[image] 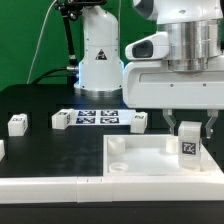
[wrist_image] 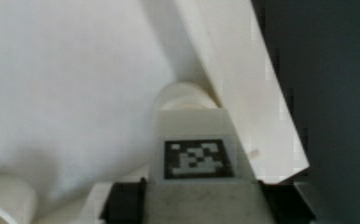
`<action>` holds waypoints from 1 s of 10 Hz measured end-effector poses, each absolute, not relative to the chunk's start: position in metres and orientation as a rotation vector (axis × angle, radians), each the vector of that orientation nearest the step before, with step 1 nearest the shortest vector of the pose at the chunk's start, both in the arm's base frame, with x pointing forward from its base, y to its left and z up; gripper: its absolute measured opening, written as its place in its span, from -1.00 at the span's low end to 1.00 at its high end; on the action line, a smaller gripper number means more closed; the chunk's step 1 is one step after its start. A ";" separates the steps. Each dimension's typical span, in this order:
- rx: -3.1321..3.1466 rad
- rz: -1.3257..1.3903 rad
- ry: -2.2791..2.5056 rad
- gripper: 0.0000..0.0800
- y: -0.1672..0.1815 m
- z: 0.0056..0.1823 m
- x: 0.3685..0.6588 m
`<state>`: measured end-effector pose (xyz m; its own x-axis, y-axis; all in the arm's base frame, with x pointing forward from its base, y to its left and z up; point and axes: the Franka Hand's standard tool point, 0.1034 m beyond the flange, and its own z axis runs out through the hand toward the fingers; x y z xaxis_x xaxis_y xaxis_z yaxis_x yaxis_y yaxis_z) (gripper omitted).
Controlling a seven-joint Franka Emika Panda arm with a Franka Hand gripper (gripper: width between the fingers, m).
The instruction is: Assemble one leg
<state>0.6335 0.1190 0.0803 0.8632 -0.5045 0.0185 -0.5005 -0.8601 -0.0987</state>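
The leg (image: 188, 141) is white, with a black-and-white square-pattern tag on one face. The tabletop panel (image: 150, 158) is plain white. Other small blocks (image: 62, 119) are white with dark tag marks. The marker board (image: 97, 117) is white and carries black-and-white tags. The counter (image: 40, 150) is black. The arm (image: 190, 40) is white and silvery grey. The backdrop (image: 25, 40) is green.

Tagged leg (wrist_image: 195, 152) over white panel (wrist_image: 70, 90)
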 end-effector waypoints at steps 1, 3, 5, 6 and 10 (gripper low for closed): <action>-2.899 -0.073 0.953 -0.26 0.120 0.080 0.635; -2.767 -0.056 1.288 -0.26 0.120 0.080 0.635; -2.639 -0.038 1.526 -0.26 0.121 0.079 0.635; -2.572 -0.023 1.633 -0.26 0.123 0.079 0.634; -2.499 -0.001 1.726 -0.06 0.126 0.079 0.633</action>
<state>0.6329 0.1255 0.0788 0.3558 -0.9327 -0.0587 -0.9326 -0.3503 -0.0864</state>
